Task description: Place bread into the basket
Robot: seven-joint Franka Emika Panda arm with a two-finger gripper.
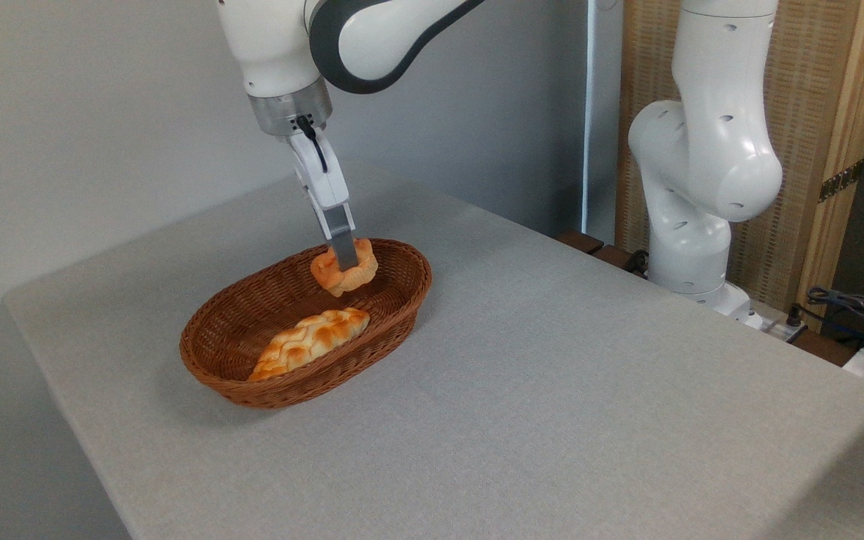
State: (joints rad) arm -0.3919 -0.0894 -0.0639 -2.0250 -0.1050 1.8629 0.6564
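Orange bread [345, 274] in gripper [345, 259] over basket [252, 375]

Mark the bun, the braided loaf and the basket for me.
bun [357, 276]: fixed camera, its lower right side, beside the finger.
braided loaf [310, 341]: fixed camera, middle of its top.
basket [304, 386]: fixed camera, near outer wall.

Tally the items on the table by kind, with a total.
Round bun, pinched in the claw: 1
Braided loaf, lying in the basket: 1
Wicker basket: 1
Total: 3
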